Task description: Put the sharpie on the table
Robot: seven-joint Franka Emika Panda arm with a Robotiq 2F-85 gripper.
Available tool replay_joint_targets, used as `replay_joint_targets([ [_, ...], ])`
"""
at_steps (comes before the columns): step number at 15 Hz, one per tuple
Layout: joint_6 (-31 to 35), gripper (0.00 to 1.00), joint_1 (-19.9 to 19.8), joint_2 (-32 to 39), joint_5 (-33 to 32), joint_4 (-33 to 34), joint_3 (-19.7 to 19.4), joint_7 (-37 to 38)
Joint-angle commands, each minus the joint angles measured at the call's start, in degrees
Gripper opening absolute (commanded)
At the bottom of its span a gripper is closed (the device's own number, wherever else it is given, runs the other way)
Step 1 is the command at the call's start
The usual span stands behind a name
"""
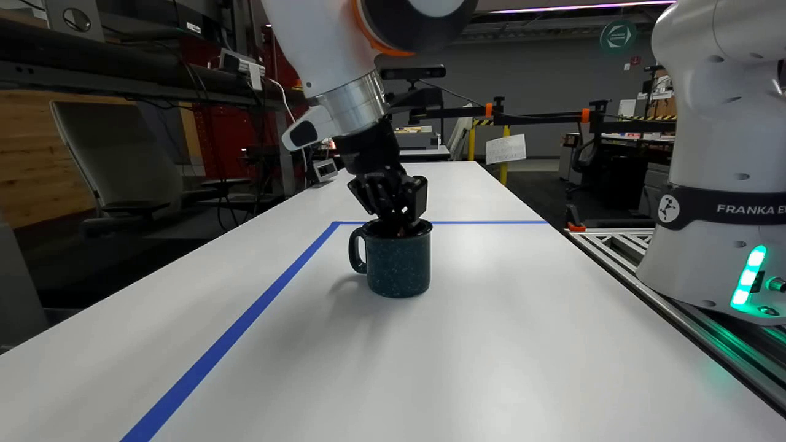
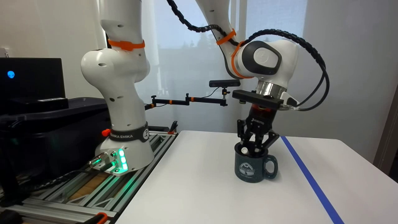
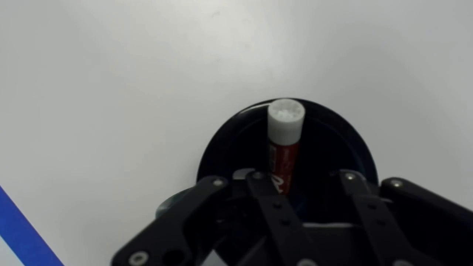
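One sharpie [image 3: 285,142] leans inside the dark mug [image 2: 248,179], which stands upright on the white table [image 2: 192,174]. Its white end points up; in the wrist view the long axis runs almost straight from bottom to top, white end by the rim, red barrel dropping into the mug until hidden. In an exterior view the white end faces the camera, just beside the hand [image 2: 254,146]. The hand slants into the mug, its tips out of sight; I cannot tell whether they hold the sharpie.

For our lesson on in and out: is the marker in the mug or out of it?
In the mug: the wrist view shows the marker within the rim, white end up, red body running down inside.
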Motion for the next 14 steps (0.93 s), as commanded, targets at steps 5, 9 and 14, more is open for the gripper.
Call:
replay_joint_targets([
  [5, 1.7, 0.05, -1.0, -1.2, 0.5, -0.6, 0.8, -0.2],
  [9, 0.0, 0.05, -1.5, -5.7, 3.3, -1.9, 0.9, -2.5],
  [14, -6.5, 0.05, -2.8, -12.7, 12.3, -2.6, -0.8, -10.8],
])
